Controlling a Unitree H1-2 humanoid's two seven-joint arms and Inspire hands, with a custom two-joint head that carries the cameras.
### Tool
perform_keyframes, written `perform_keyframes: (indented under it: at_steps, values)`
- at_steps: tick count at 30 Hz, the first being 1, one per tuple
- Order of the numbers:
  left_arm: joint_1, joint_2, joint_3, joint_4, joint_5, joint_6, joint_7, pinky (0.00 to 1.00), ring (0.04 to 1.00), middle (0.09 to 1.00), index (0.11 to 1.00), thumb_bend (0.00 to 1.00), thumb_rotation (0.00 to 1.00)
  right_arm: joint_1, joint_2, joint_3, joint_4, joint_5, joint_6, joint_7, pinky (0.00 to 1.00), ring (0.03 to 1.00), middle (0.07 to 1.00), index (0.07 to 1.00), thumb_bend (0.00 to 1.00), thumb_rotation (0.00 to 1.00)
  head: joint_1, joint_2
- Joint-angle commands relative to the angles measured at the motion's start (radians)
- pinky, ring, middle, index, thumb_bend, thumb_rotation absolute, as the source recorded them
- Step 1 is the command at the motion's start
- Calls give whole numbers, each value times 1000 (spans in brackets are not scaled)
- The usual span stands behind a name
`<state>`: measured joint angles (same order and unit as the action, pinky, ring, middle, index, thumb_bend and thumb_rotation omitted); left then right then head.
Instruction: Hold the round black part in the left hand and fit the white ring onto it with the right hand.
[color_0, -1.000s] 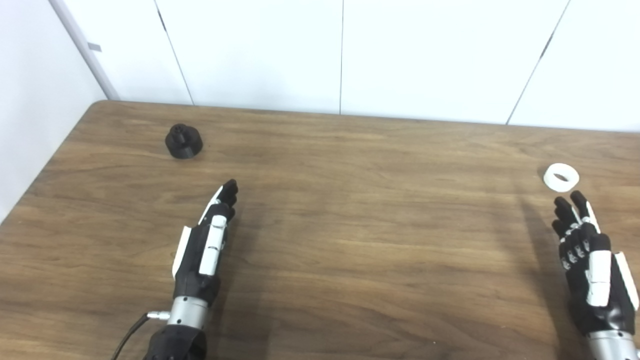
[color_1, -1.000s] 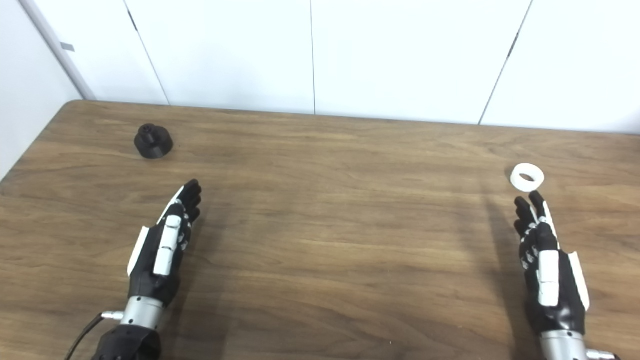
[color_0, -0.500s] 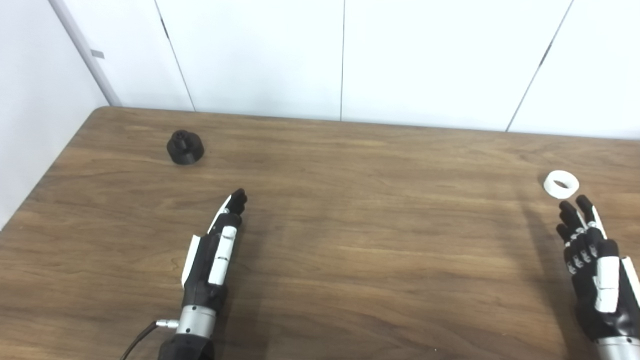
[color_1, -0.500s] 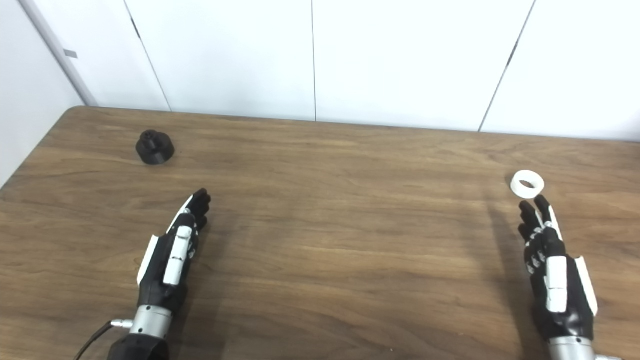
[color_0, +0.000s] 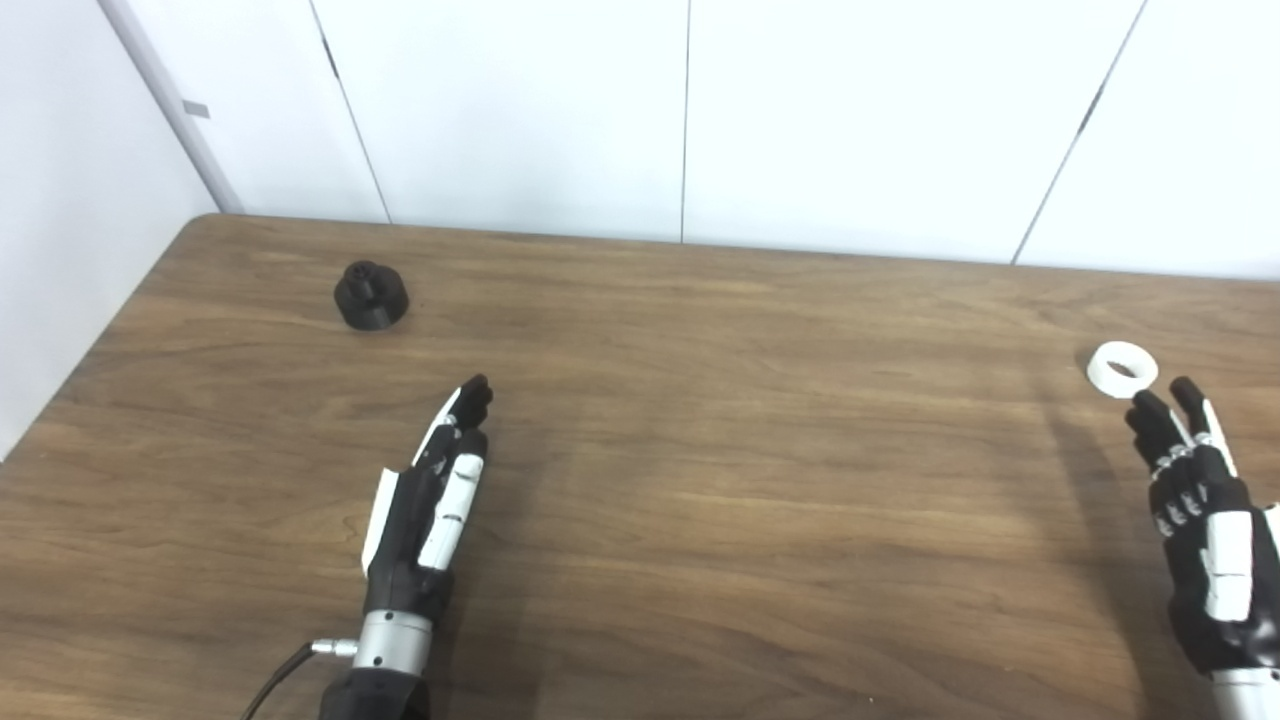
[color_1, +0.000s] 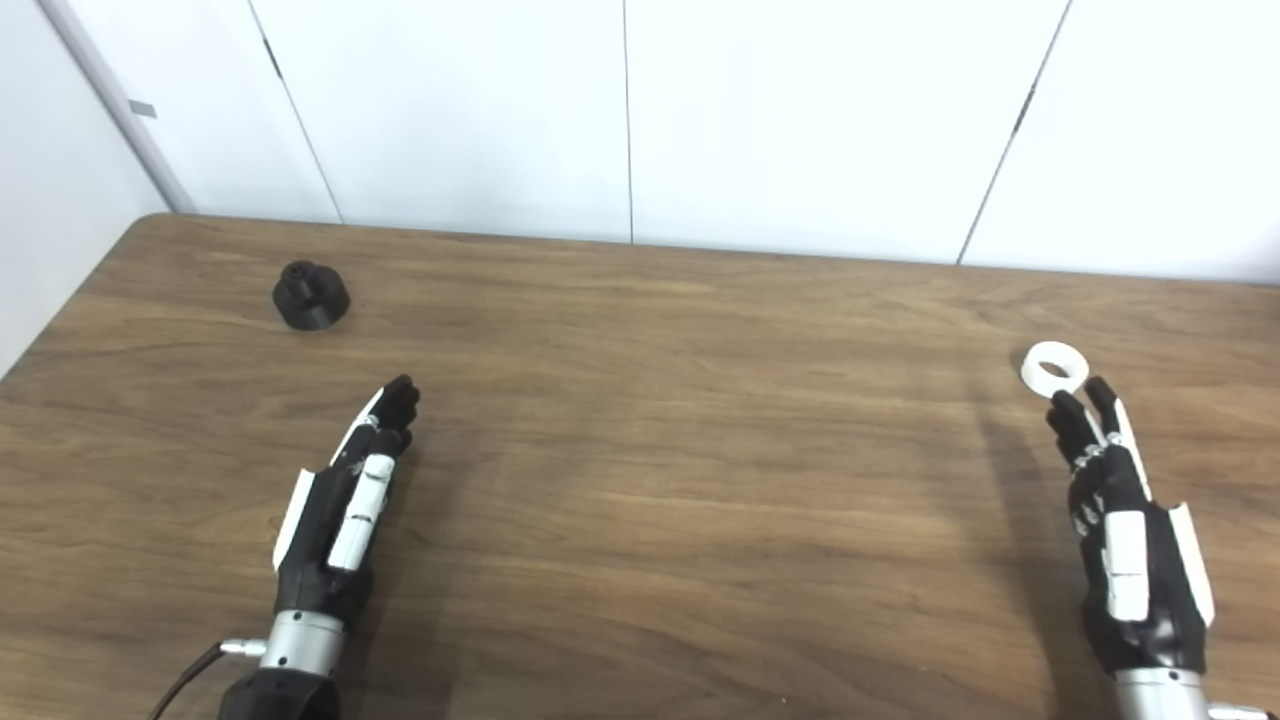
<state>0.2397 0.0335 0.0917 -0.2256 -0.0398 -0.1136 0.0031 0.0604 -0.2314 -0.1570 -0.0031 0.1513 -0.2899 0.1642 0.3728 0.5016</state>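
Now my left hand (color_0: 425, 505) is over the worktop (color_0: 700, 480), fingers stretched forward, loosely apart, holding nothing. Round black part (color_0: 371, 295) sits upright on the worktop's far left, well apart from that hand. My right hand (color_1: 1125, 530) is at the right side, fingers extended and empty, fingertips (color_1: 1072, 412) just beside the white ring (color_1: 1055, 367), can't tell if touching. Ring lies flat on the worktop, far right, well apart from the black part. White wall panels (color_0: 690, 110) behind.
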Motion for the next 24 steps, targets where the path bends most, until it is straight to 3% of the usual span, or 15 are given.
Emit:
perform_keyframes:
  at_steps: [1, 4, 8, 10, 16, 24]
  values:
    - [89, -37, -18, -15, 37, -2, 22, 977, 955, 932, 933, 547, 373, 55, 28, 11, 95, -1, -23, -6, 1000, 921, 912, 971, 529, 1000, 2, 1]
    - [97, -44, -25, -43, 155, 37, 68, 949, 935, 923, 933, 588, 281, 58, 28, 10, 87, -14, -16, -16, 1000, 926, 911, 969, 552, 1000, 6, -1]
    - [97, -38, -47, -103, 393, 119, 132, 955, 927, 912, 920, 681, 252, 58, 20, 8, 94, -33, -26, -23, 1000, 928, 904, 964, 533, 1000, 15, -1]
    - [88, -24, -46, -130, 450, 159, 137, 948, 923, 909, 919, 715, 263, 57, 19, 7, 96, -33, -27, -22, 1000, 932, 902, 963, 535, 1000, 15, -1]
    - [20, 34, 23, -217, 500, 310, 101, 932, 914, 898, 918, 755, 313, 59, 23, 9, 89, -33, -22, -21, 1000, 940, 909, 970, 537, 1000, 20, -6]
    - [-107, 138, 94, -255, 556, 420, 54, 876, 893, 888, 903, 787, 348, 55, 26, 7, 103, -43, -39, -20, 1000, 921, 904, 971, 513, 1000, 25, -13]
